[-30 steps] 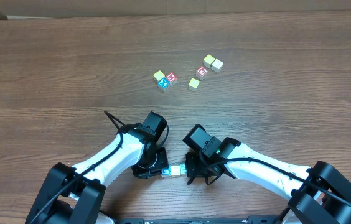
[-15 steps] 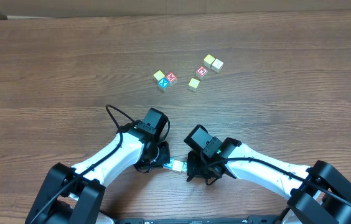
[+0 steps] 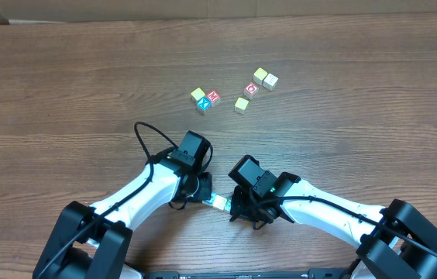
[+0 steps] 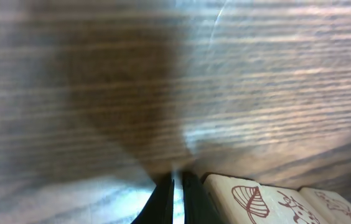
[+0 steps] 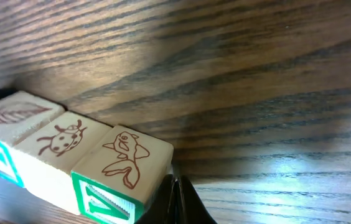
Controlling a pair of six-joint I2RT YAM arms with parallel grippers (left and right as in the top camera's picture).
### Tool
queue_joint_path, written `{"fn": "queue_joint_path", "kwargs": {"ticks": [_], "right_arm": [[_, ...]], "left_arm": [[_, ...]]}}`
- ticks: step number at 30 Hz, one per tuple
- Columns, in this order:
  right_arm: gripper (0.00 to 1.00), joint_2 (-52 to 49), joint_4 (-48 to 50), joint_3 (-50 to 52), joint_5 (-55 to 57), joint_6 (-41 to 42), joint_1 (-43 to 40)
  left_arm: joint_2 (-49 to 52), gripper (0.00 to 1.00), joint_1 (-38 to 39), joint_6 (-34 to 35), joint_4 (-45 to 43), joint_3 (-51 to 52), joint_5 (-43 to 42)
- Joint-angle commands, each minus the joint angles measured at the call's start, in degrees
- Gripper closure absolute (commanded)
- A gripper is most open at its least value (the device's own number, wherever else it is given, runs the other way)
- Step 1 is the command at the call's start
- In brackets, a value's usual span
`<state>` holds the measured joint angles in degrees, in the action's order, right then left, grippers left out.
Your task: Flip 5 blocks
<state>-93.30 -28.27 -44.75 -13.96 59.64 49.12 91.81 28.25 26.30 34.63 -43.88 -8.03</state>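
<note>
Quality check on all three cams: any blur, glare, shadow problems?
Overhead: sharp, evenly lit, far blocks read clearly. Left wrist: table grain smeared and soft, dark shadow upper left, glare above the fingers. Right wrist: row of three blocks in focus, glare patch lower right.

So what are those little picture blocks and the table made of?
Picture blocks: pale matte wood, going by faint grain, with brown printed drawings and painted letter sides. Table: dark wood grain with slight sheen, perhaps laminate.
</note>
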Motion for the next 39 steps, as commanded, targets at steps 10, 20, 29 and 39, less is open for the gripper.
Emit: {"fn": "queue_joint_path", "kwargs": {"ticks": [10, 20, 29, 39], "right_arm": [[0.96, 0.04, 3.98, -1.27, -3.5, 2.56, 0.63], [0.96, 0.04, 3.89, -1.27, -1.75, 4.17, 0.66], [0.96, 0.04, 4.66, -1.27, -1.03, 9.4, 0.66], [0.96, 0.04, 4.66, -1.27, -0.04, 6.73, 0.76]], "left_arm": [[8.59, 0.96, 0.66, -4.83, -3.13, 1.51, -2.23], [8.59, 0.96, 0.63, -4.42, -1.62, 1.51, -2.14], [8.59, 0.96, 0.63, -2.93, -0.17, 1.51, -2.54], [8.59, 0.96, 0.61, 0.0, 0.28, 1.51, -2.56]]}}
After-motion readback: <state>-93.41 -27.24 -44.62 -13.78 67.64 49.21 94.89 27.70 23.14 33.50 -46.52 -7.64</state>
